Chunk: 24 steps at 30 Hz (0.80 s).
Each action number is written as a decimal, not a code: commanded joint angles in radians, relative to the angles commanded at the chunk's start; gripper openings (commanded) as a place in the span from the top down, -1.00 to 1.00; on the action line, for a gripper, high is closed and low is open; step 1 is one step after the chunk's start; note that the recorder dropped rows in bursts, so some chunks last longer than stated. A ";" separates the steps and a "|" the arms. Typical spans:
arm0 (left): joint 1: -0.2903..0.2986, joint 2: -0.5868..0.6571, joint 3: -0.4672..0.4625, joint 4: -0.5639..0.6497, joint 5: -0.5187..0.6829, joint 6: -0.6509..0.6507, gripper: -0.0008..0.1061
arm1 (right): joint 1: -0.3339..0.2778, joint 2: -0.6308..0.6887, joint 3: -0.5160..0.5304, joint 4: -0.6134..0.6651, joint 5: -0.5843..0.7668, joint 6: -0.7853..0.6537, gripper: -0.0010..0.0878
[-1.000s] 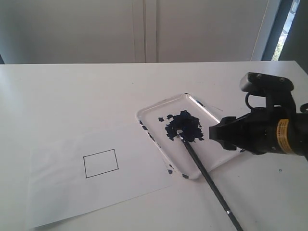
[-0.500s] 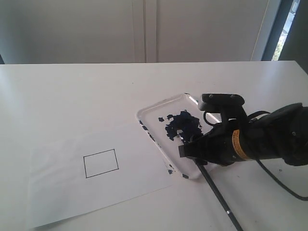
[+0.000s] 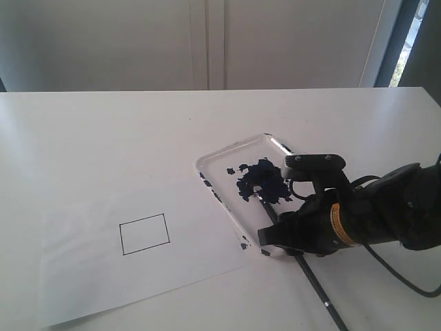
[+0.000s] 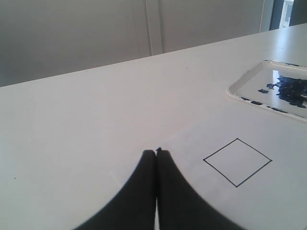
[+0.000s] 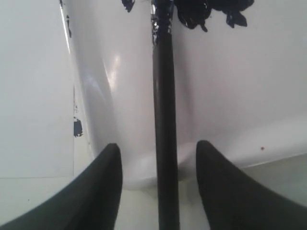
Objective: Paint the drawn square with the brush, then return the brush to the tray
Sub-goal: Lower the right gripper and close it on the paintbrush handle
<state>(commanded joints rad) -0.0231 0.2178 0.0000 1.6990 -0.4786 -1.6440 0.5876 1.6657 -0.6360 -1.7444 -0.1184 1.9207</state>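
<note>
The brush lies with its tip in the dark blue paint blob of the clear tray, its black handle crossing the tray's near rim onto the table. My right gripper is low over that rim, open, with the brush handle running between its two fingers and gaps on both sides. The drawn square is an unpainted black outline on the white paper sheet, also seen in the left wrist view as the drawn square. My left gripper is shut and holds nothing, high above the table, out of the exterior view.
The white table runs back to a pale wall. Blue paint specks dot the tray's rim next to the paper's edge. The right arm's black body covers the tray's near right corner.
My right gripper has come in from the right and dropped down over the brush handle at the tray's near rim. Its fingers have narrowed a little. The brush has not moved.
</note>
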 joint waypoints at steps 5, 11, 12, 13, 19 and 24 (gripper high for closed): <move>0.000 0.000 0.000 0.000 0.000 0.000 0.99 | 0.000 0.002 0.000 0.000 0.004 -0.034 0.48; 0.000 0.000 0.000 0.000 0.000 0.000 0.99 | 0.000 0.002 0.000 0.000 0.004 -0.046 0.52; 0.000 0.000 0.000 0.000 0.000 0.000 0.99 | 0.000 0.002 0.000 0.000 0.004 -0.055 0.52; 0.000 0.000 0.000 0.000 0.000 0.000 0.99 | 0.000 0.004 0.000 0.000 0.004 -0.062 0.52; 0.000 0.000 0.000 0.000 0.000 0.000 0.99 | 0.000 0.060 0.000 0.000 0.028 -0.083 0.32; 0.000 0.000 0.000 0.000 0.000 0.000 0.99 | 0.002 0.053 0.000 0.000 0.045 -0.083 0.95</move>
<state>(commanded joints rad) -0.0231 0.2178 0.0000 1.6990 -0.4786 -1.6440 0.5899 1.7183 -0.6360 -1.7444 -0.0735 1.8381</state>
